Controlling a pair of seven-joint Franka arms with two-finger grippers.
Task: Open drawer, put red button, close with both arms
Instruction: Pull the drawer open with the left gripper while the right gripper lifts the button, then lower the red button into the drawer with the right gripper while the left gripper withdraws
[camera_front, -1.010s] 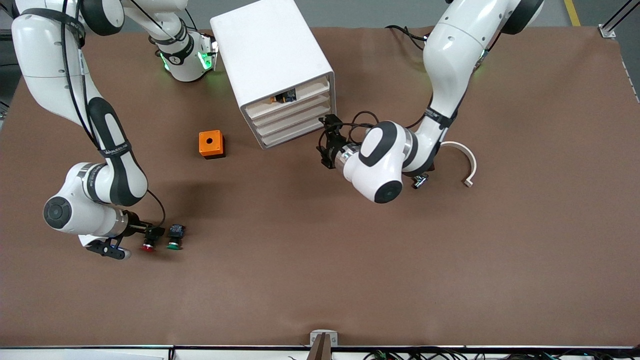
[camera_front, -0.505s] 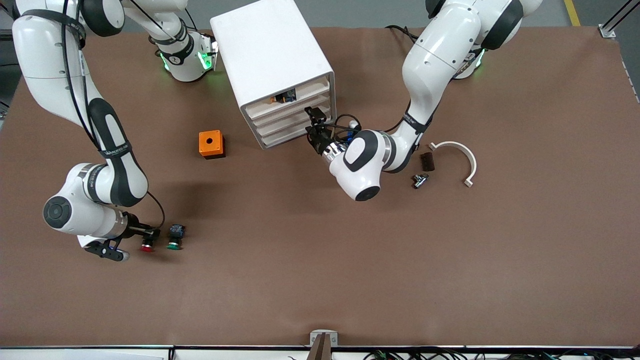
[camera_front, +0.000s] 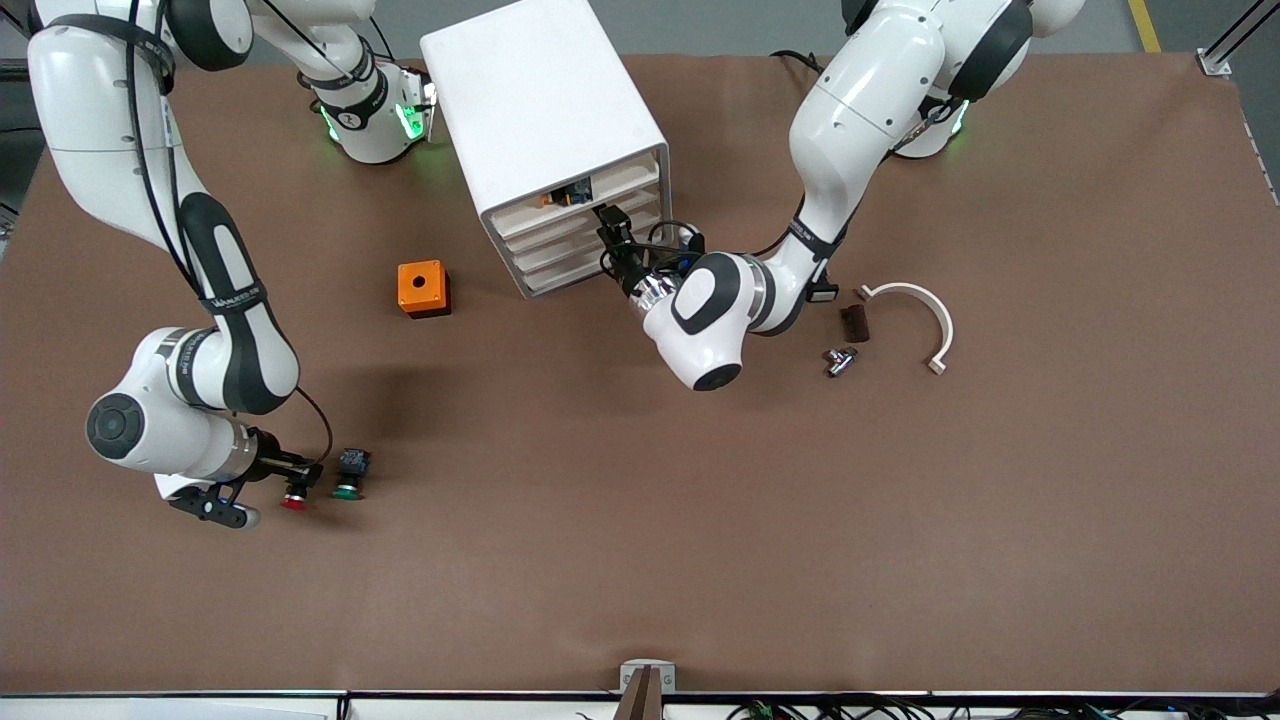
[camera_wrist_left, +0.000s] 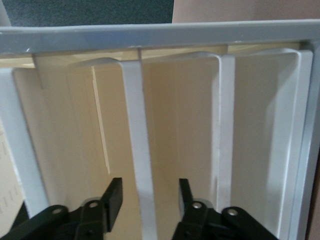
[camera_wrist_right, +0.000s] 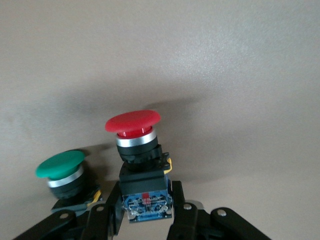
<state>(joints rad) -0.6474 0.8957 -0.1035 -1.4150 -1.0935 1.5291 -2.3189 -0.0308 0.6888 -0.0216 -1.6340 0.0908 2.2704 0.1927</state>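
The red button (camera_wrist_right: 133, 122) has a round red cap and a black-blue body. My right gripper (camera_wrist_right: 145, 202) is shut on that body, low over the table near the right arm's end (camera_front: 303, 472). The green twin (camera_wrist_right: 61, 167) lies on the table beside it. The white cabinet (camera_front: 540, 110) shows its four drawer fronts, all pushed in. My left gripper (camera_front: 606, 226) is open at those fronts. In the left wrist view its fingers (camera_wrist_left: 114, 196) straddle the white front strip of the drawer (camera_wrist_left: 141, 165), the second-highest one (camera_front: 555, 229).
An orange box with a round hole (camera_front: 423, 288) lies beside the cabinet toward the right arm's end. A white curved piece (camera_front: 925, 312), a small dark block (camera_front: 853, 322) and a metal part (camera_front: 838, 360) lie toward the left arm's end. Something orange and black sits in the top drawer (camera_front: 567, 194).
My left arm has swung its gripper from beside the cabinet's lower corner to the drawer fronts. My right gripper has stayed on the red button, hardly moving.
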